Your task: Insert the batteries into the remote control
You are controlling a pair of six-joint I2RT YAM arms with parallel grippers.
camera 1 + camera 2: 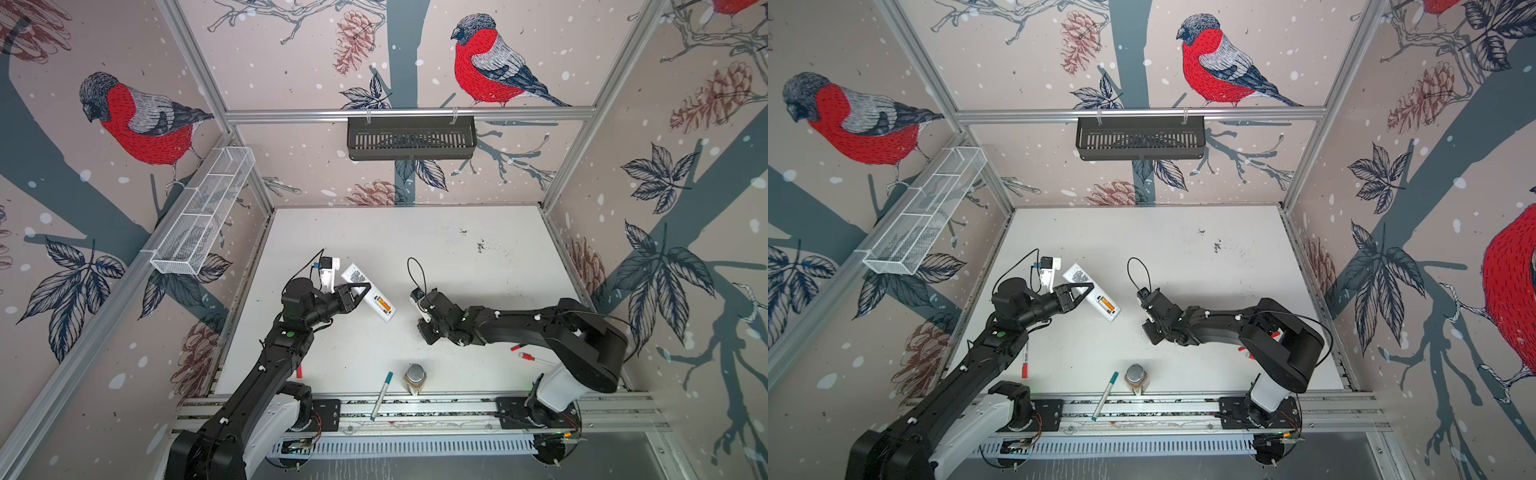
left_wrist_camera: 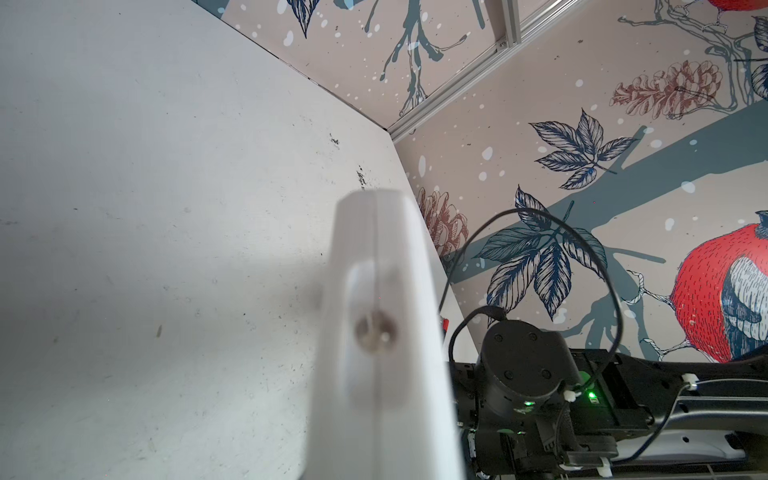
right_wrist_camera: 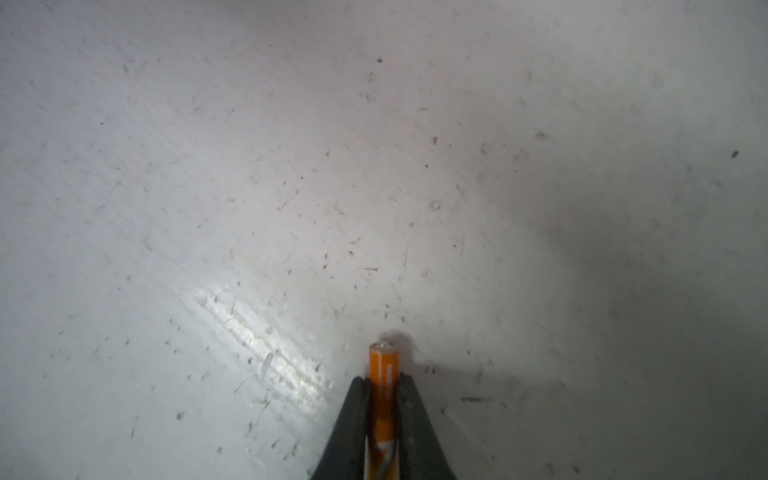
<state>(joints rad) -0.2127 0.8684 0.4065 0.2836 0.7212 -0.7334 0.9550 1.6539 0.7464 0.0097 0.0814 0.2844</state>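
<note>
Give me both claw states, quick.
Left claw: closed, holding the remote.
Right claw: closed, holding a battery.

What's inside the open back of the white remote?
One orange battery lies in the remote control's bay. The slot beside it looks empty. The left gripper covers the remote's middle.

Left wrist view: the remote control (image 2: pixel 374 332) is only a blurred white slab, running out past the frame edge. Right wrist view: the battery (image 3: pixel 383 361) slides off the edge between the dark fingers (image 3: pixel 351 419) of the right gripper (image 3: pixel 383 379), its other end unseen. In a top view, lower left, a red-capped marker (image 1: pixel 299 371) peeks from under the left arm (image 1: pixel 266 365), and the remote's label (image 1: pixel 356 275) is too small to read.
</note>
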